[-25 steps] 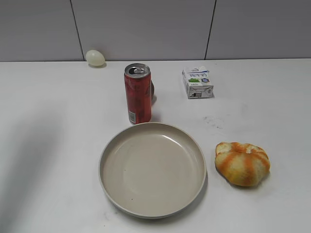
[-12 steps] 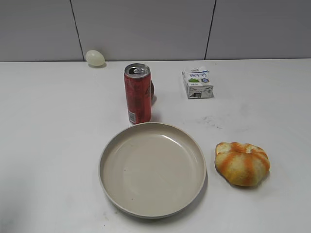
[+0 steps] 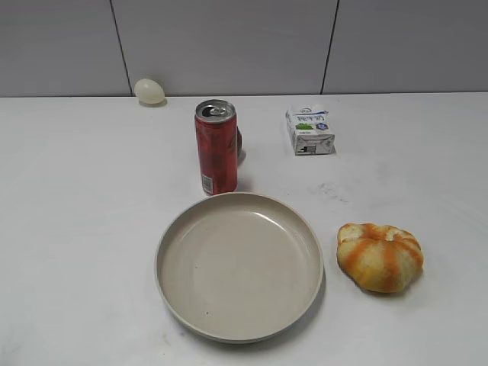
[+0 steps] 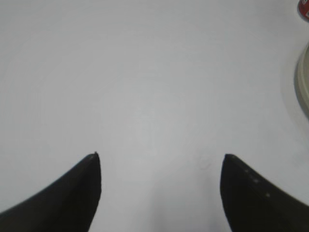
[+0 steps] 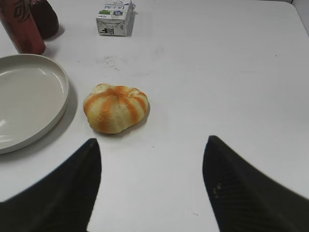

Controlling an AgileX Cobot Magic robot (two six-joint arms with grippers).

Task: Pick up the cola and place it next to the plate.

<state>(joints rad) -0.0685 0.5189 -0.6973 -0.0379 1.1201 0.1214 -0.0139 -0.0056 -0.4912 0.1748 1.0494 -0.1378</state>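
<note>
The cola (image 3: 216, 148), a tall red can with a silver top, stands upright just behind the beige plate (image 3: 171, 229), close to its far rim. It also shows at the top left of the right wrist view (image 5: 19, 26), beside the plate (image 5: 58, 77). Neither gripper shows in the exterior view. My left gripper (image 4: 159, 157) is open and empty over bare table, with the plate's edge (image 4: 303, 82) at the far right. My right gripper (image 5: 151, 141) is open and empty, near the table's front right.
An orange-striped bun (image 3: 380, 256) lies right of the plate. A small milk carton (image 3: 309, 130) stands at the back. A pale egg (image 3: 149, 91) sits by the wall. A dark red fruit (image 5: 44, 17) sits behind the cola.
A faint shadow on the left of the table has faded away. The objects have not moved.
</note>
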